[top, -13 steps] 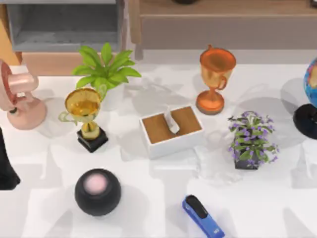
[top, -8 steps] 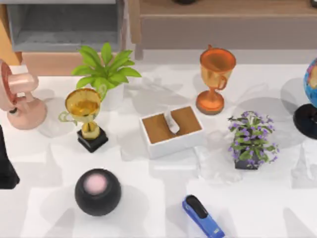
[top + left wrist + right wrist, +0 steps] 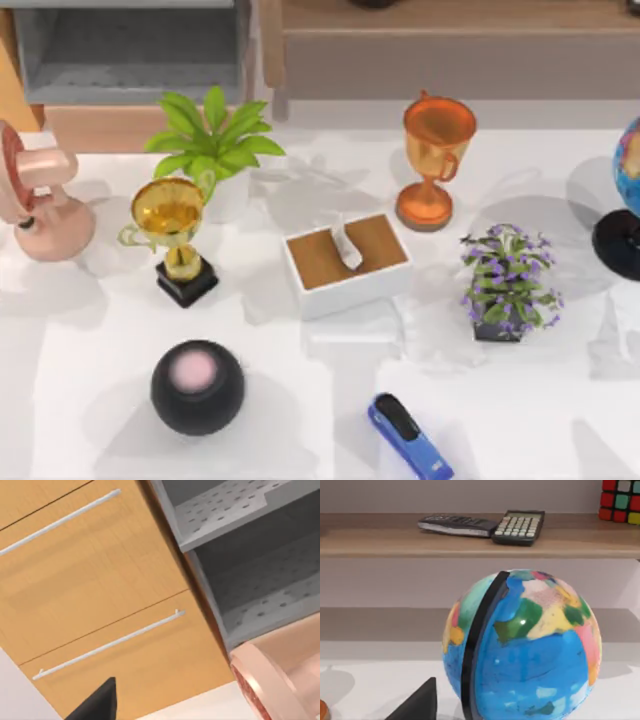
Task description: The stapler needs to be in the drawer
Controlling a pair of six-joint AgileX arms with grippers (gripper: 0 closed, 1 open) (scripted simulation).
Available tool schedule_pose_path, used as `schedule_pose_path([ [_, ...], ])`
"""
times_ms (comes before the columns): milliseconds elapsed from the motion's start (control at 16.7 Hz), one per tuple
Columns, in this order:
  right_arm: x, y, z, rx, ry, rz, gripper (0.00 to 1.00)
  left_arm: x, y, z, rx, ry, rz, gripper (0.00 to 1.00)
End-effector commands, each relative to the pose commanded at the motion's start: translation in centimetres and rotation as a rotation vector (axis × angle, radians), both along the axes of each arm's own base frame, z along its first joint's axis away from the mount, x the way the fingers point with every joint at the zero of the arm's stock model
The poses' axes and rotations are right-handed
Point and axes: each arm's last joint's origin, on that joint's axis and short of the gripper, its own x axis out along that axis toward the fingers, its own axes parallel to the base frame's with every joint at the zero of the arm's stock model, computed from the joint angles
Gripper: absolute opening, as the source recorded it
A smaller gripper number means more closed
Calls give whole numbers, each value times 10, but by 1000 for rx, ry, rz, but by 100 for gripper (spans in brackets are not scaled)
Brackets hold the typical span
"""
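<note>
Your left hand [image 3: 95, 702] shows as a dark finger tip at the 7 o'clock edge of its wrist view, and you cannot tell whether it is wide or narrow. Past it you see tan cabinet fronts [image 3: 100, 595] with pale bar handles, grey perforated shelves [image 3: 260, 580] towards 2 o'clock, and part of the pink fan [image 3: 270, 680] at 5 o'clock.

Your right hand [image 3: 417, 702] likewise shows one dark finger tip at 7 o'clock of its wrist view; you cannot tell its opening either. Right ahead of it stands the globe [image 3: 522, 645], and behind that a wooden shelf [image 3: 380, 542] carrying a calculator [image 3: 519, 527], a dark flat device [image 3: 457, 525] and a colour cube [image 3: 621, 500].

From above, the stapler [image 3: 410, 436] lies flat on the white table [image 3: 560, 400] at about 5 o'clock, running diagonally, near the front edge. The drawers sit shut at 10 o'clock, well apart from the stapler, beside the grey shelves. Between them you have the black ball [image 3: 197, 387] at 7 o'clock, the gold trophy [image 3: 172, 235], the green plant [image 3: 212, 135] and the tissue box [image 3: 346, 262] near the centre. The orange trophy [image 3: 432, 160] stands at 1 o'clock, and the purple flower pot [image 3: 506, 283] at 3 o'clock
</note>
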Motion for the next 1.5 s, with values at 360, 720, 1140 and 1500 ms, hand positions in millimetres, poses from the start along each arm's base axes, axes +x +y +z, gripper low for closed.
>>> schedule_pose_path([
  [360, 0, 0, 0, 0, 0, 0, 100, 90, 58, -3, 371, 74, -24, 100],
  [720, 0, 0, 0, 0, 0, 0, 100, 174, 116, -53, 719, 56, -63, 100],
  [1140, 0, 0, 0, 0, 0, 0, 100, 236, 144, -98, 1044, -60, -54, 100],
  [1500, 0, 0, 0, 0, 0, 0, 100, 250, 144, -114, 1106, -82, -53, 100],
])
